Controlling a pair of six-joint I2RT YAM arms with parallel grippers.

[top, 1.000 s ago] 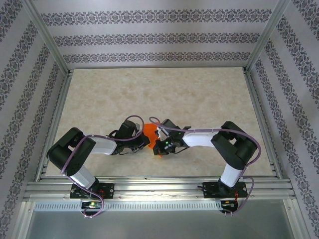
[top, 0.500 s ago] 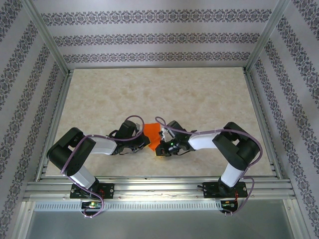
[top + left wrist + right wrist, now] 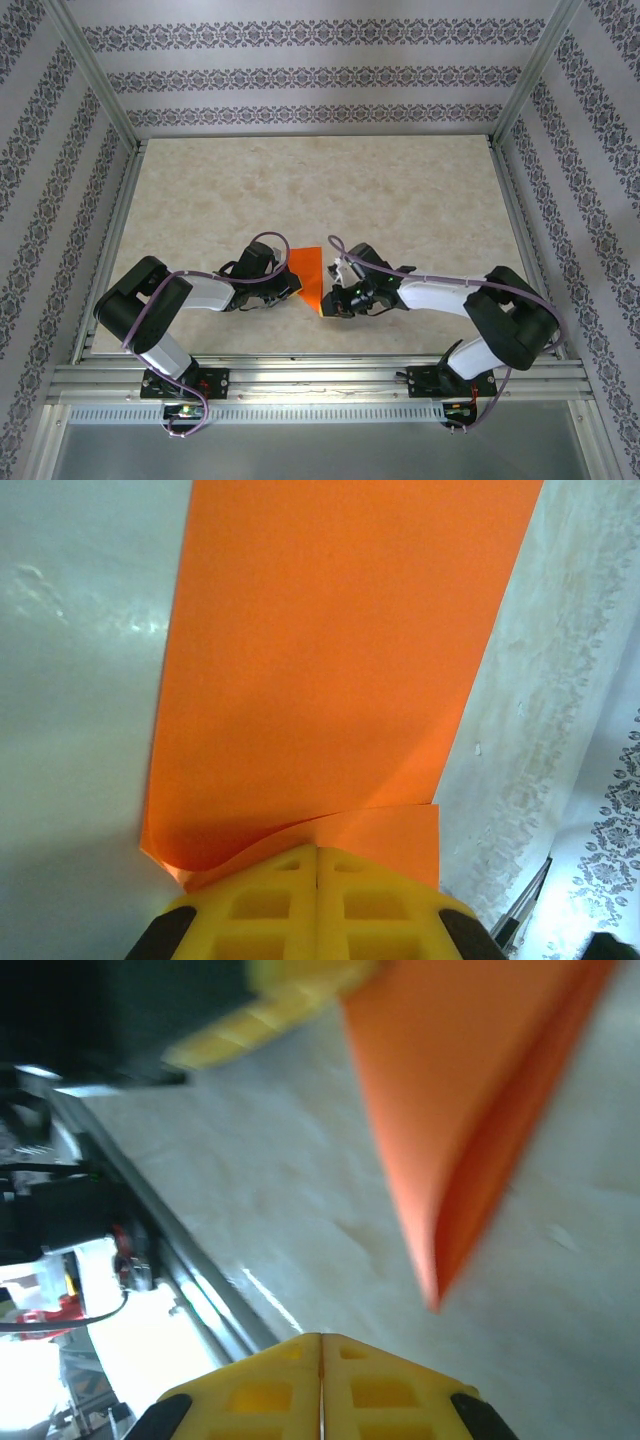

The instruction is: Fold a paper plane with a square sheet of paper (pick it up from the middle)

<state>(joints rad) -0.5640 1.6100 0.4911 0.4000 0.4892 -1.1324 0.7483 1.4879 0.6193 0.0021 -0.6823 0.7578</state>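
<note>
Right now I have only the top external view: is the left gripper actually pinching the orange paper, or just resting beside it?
Observer: Pinching. In the left wrist view the left gripper is shut on the orange paper, whose near edge curls at the grip.
Reviewer: And the right gripper?
Observer: The right gripper is shut, with nothing between its fingers.
Reviewer: Is it touching the paper?
Observer: No. The paper's pointed corner lies ahead of that gripper, with bare table between them.
</note>
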